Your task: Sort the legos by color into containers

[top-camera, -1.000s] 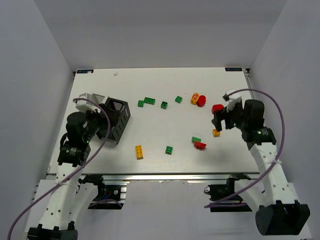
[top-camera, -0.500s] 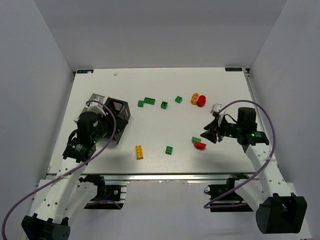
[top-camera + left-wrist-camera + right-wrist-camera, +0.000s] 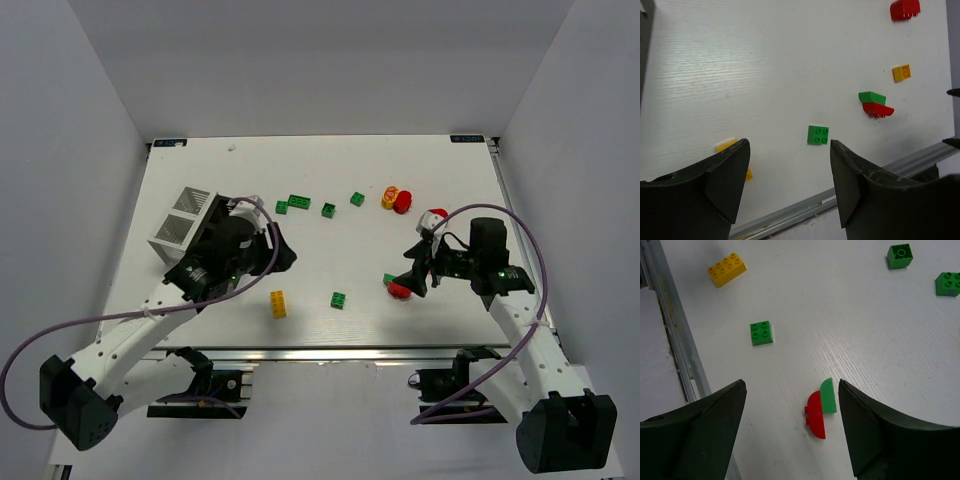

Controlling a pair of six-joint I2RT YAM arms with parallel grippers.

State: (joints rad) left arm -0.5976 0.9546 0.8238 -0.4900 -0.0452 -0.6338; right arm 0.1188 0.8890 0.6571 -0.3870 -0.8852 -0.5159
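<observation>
Legos lie scattered on the white table (image 3: 200,310). A red and green pair (image 3: 821,407) lies right below my right gripper (image 3: 791,384), which is open with nothing in it; in the top view that gripper (image 3: 413,276) hangs just right of the pair (image 3: 398,288). My left gripper (image 3: 789,142) is open and empty, well above the table, left of its middle (image 3: 283,255). A green brick (image 3: 818,135) lies ahead of it, and a yellow brick (image 3: 731,147) is half hidden by its left finger. A white container stands at the left. The black container is hidden under the left arm.
Green bricks (image 3: 298,202) (image 3: 328,209) (image 3: 357,198) and a yellow and red pair (image 3: 396,199) lie at the back. A red brick (image 3: 436,214) is by the right arm, an orange one (image 3: 901,73) near it. The table's metal front edge (image 3: 850,187) is close.
My left arm swung right, away from the containers toward the table's middle. My right gripper came down and left over the red and green pair. Both grippers narrowed.
</observation>
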